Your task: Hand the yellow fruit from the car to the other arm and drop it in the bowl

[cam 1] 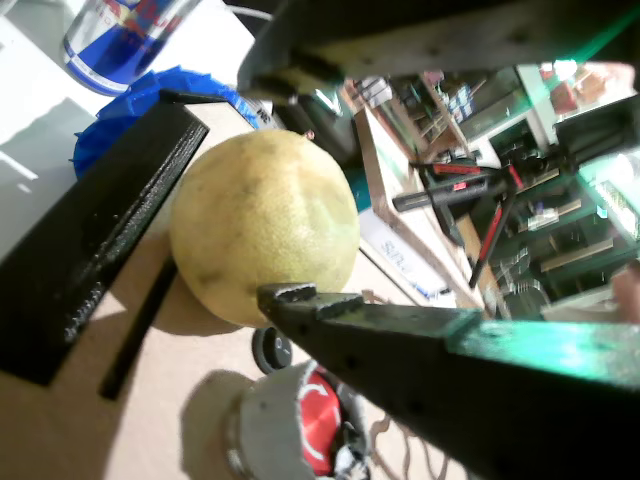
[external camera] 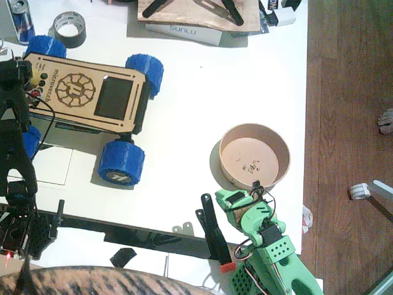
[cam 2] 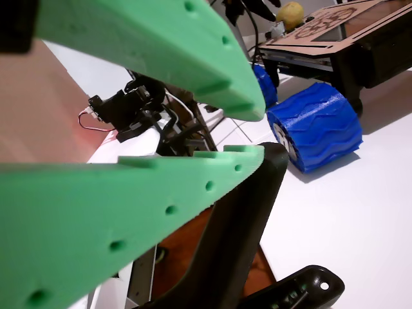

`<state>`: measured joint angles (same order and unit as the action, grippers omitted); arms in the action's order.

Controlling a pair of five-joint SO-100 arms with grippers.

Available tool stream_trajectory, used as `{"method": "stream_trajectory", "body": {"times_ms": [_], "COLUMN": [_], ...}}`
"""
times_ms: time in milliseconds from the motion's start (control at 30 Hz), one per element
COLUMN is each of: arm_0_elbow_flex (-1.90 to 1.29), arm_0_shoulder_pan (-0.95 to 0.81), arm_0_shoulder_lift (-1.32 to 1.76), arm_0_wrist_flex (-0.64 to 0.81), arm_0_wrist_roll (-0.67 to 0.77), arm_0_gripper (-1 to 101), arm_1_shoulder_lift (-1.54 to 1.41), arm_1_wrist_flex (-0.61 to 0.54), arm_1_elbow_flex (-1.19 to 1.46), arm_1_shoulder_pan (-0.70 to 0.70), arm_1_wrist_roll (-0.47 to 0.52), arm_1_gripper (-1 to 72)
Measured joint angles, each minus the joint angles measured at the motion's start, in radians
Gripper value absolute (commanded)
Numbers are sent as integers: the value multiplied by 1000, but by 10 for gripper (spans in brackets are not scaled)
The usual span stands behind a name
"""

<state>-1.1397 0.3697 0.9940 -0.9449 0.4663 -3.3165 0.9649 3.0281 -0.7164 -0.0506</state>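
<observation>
The yellow fruit [cam 1: 265, 225] rests on the plywood top of the car [external camera: 92, 92], at its left end. My left, black gripper [cam 1: 250, 200] is open around it, one finger to each side. In the fixed view the black arm covers the fruit, and the left gripper [external camera: 17, 72] hangs over the car's left end. Another wrist view shows the fruit [cam 2: 291, 13] far off on the car [cam 2: 335, 29]. The right, green gripper [cam 2: 257, 132] is open and empty. It sits low by the near rim of the bowl [external camera: 285, 147], which is empty.
A grey tape roll [external camera: 69, 27], a drink can [external camera: 21, 18] and a white box [external camera: 184, 32] line the far edge. A black bracket [external camera: 212, 233] stands left of the green arm. The table ends at the right over wooden floor, where a person's foot [external camera: 385, 120] shows.
</observation>
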Motion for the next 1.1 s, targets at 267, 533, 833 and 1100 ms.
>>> {"method": "stream_trajectory", "body": {"times_ms": [267,533,833,1100], "arm_0_elbow_flex": [0,3,5,5], "arm_0_shoulder_pan": [-21,-69,-91,-89], "arm_0_shoulder_lift": [0,-18,-35,-37], "arm_0_wrist_flex": [21,38,40,40], "arm_0_wrist_roll": [-43,-52,-52,-52], "arm_0_gripper": [356,378,373,375], "arm_1_shoulder_lift": [0,0,0,0], "arm_1_wrist_flex": [0,0,0,0], "arm_1_elbow_flex": [0,0,0,0], "arm_1_shoulder_pan": [0,0,0,0], "arm_1_wrist_roll": [0,0,0,0], "arm_1_gripper": [0,0,0,0]}}
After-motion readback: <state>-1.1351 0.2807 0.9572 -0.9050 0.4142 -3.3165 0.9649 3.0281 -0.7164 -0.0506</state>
